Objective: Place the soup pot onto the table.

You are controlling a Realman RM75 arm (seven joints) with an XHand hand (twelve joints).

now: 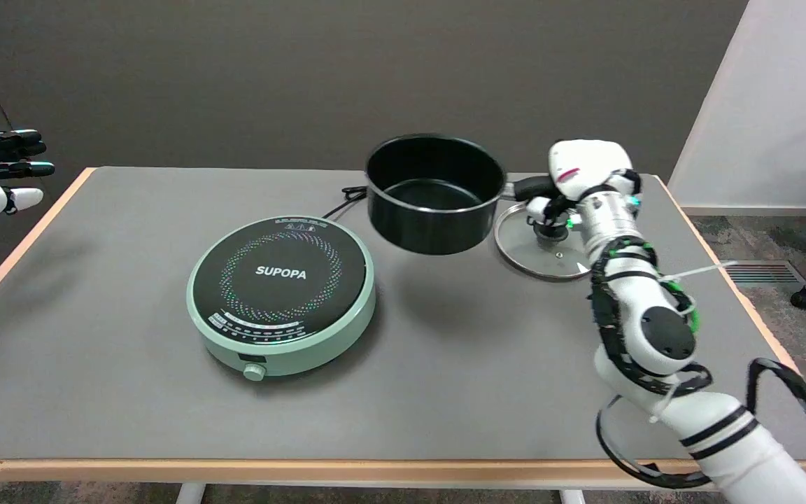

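Clearly we see the pot [434,192], black, round and empty with a pale rim, hanging in the air above the grey bench [95,364], its shadow below it. Our right robot hand [580,183] grips its black handle. It hovers between the green cooker [283,294] and the glass lid [539,245].

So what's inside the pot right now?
Nothing shows inside the pot: its dark floor and far wall look bare. The near wall hides the front strip of the floor. The right hand holds its handle, lifting it above the table.
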